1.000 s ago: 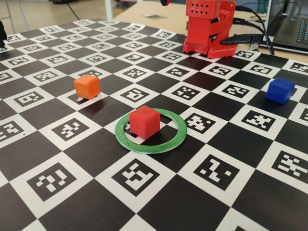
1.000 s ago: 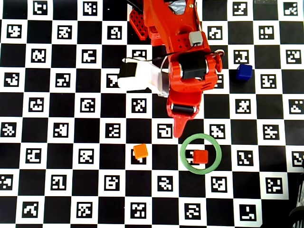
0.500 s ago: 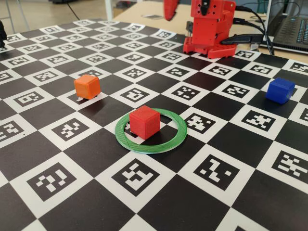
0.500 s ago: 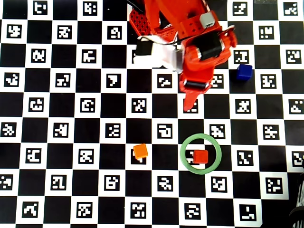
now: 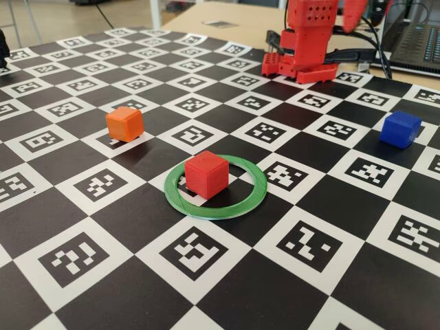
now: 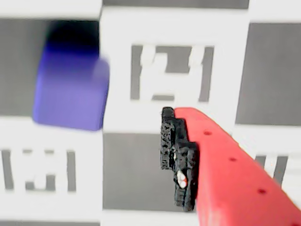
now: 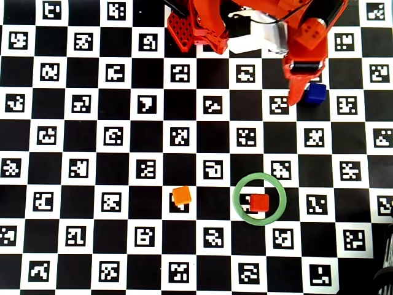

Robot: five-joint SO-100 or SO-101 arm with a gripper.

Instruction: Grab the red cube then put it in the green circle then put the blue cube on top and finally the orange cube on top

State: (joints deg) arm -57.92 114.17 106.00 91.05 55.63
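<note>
Red cube (image 5: pixel 206 174) is sitting inside green circle (image 5: pixel 216 186); gripper (image 7: pixel 299 93) is hovering beside blue cube (image 7: pixel 316 93), jaws' state unclear.

Red plastic arm (image 7: pixel 212 21) — white wrist block (image 7: pixel 261 37), black cables, black-padded dimpled finger (image 6: pixel 225 174).

Checkerboard marker mat (image 7: pixel 92 147) on table carries: green circle (image 7: pixel 239 210) lower right of centre in overhead view with red cube (image 7: pixel 259 203) inside, orange cube (image 7: pixel 181 196) left of it, blue cube (image 7: pixel 317 93) upper right.
</note>
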